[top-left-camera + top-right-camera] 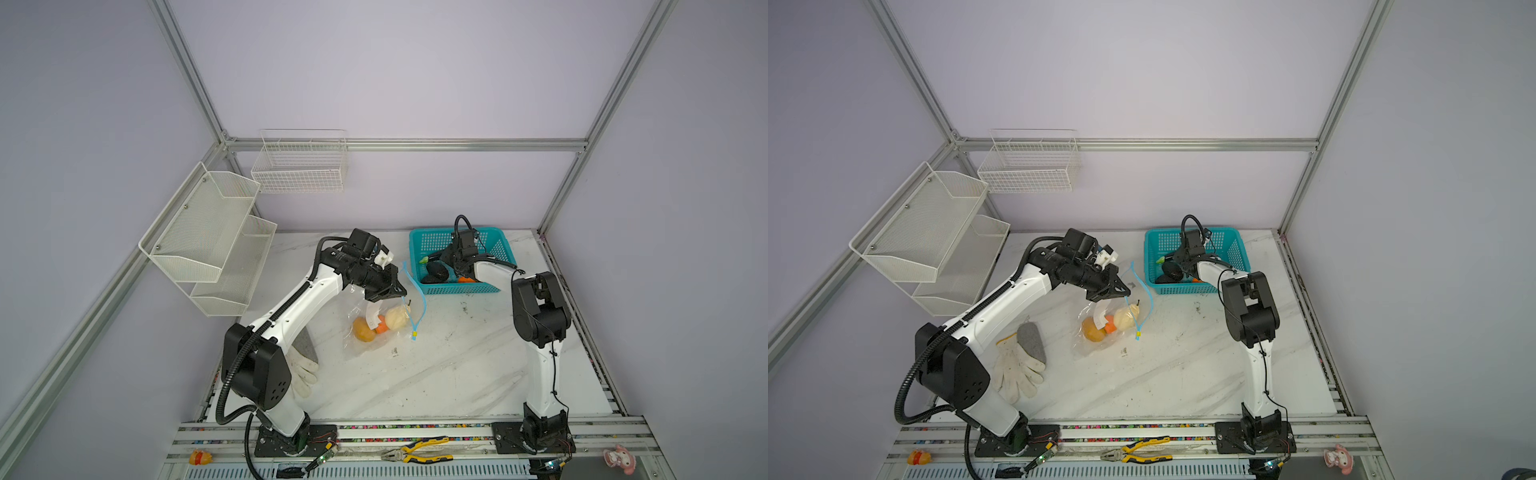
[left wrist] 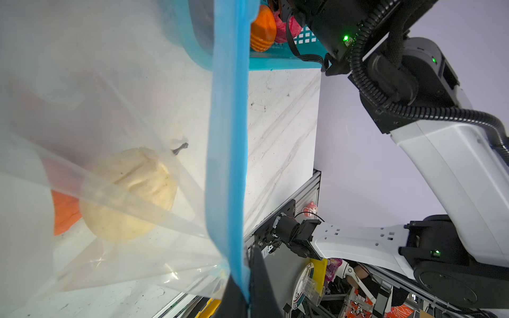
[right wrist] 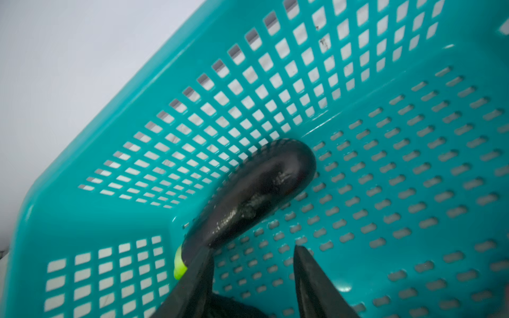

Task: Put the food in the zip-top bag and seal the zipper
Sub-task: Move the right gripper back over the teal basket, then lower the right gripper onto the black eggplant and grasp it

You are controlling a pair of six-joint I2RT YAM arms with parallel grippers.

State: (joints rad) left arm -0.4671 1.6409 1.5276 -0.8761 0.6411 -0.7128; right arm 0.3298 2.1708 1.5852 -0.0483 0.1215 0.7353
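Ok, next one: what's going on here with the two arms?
The left gripper is shut on the zipper strip, holding the zip-top bag by its mouth, up off the table. A cream pear, an orange piece and a yellow-orange fruit already lie inside. The right gripper is down in the teal basket, jaws open by the stem end of the eggplant, not gripping it yet. The bag is unsealed.

Fingers clamp the zipper; cream fruit inside the bag
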